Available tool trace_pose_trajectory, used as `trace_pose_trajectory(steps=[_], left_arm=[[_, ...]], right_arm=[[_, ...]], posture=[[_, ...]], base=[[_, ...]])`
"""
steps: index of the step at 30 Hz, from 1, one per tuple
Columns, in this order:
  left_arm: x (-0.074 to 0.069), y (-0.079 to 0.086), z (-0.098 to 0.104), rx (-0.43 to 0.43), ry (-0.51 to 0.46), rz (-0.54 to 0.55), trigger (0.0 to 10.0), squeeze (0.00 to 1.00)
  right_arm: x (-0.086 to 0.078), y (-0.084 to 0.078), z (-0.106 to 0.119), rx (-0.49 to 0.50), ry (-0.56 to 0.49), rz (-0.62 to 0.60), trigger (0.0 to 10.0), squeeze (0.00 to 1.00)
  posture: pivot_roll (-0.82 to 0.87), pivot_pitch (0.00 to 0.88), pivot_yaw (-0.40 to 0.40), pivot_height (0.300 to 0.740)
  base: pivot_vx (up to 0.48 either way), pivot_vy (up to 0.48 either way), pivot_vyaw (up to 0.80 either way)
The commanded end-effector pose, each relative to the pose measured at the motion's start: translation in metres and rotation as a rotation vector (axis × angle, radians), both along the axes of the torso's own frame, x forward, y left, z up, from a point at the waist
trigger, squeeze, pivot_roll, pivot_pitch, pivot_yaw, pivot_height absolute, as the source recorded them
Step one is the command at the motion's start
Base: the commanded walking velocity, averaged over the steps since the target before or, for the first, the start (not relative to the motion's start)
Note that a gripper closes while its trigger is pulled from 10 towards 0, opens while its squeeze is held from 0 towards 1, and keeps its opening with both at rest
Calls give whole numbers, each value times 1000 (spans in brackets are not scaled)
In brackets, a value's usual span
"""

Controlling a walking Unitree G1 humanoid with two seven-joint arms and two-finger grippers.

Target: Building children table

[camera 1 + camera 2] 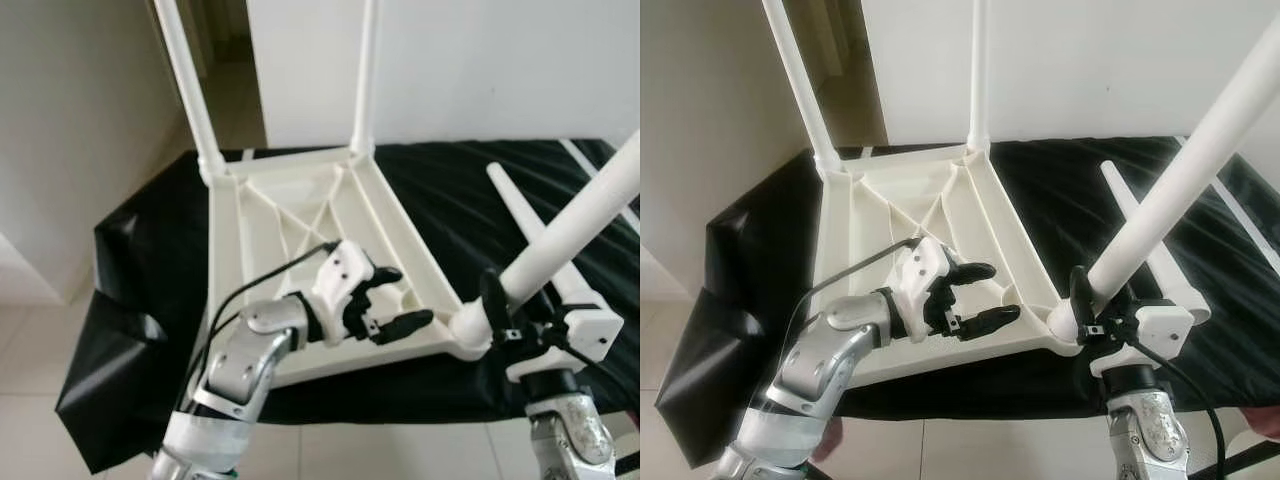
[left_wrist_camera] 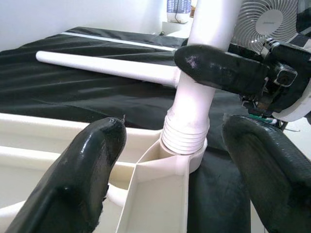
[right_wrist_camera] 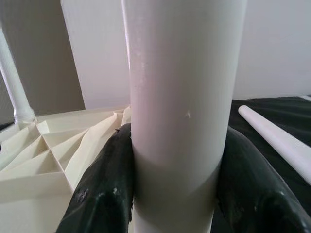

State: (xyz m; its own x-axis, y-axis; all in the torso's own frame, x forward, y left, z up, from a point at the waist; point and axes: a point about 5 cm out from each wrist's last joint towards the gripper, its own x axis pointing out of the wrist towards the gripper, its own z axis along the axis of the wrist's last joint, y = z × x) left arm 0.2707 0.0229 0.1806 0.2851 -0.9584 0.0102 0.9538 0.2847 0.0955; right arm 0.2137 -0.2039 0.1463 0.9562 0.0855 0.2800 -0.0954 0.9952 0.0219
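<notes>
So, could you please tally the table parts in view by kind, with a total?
Tabletop, upside down: 1
Legs standing in the far corner sockets: 2
Leg held by the right gripper at the near corner socket: 1
Loose leg lying on the black cloth: 1
Total: 5

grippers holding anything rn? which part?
Right gripper clamps the white table leg near its lower end, just above the threaded corner socket. Left gripper is open over the upturned tabletop, holding nothing.

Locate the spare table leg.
The spare leg lies flat on the black cloth, on the robot's right, beside the upturned tabletop and behind the right hand.
</notes>
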Motion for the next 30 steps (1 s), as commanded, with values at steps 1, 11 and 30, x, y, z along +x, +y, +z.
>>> trace_pose_trajectory(steps=[1,11,30], left_arm=[[1,1,2,6,-6,27,10000,0],[2,1,4,0,-11,37,10000,0],[2,1,5,-8,-14,43,10000,0]], right_arm=[[2,3,-27,-33,170,24,10000,0],[7,15,-31,-303,219,178,10000,0],[-4,-5,-44,36,209,80,10000,0]], posture=[[-28,0,52,740],[-19,0,40,740],[-22,0,33,740]], base=[[0,0,0],[0,0,0],[0,0,0]])
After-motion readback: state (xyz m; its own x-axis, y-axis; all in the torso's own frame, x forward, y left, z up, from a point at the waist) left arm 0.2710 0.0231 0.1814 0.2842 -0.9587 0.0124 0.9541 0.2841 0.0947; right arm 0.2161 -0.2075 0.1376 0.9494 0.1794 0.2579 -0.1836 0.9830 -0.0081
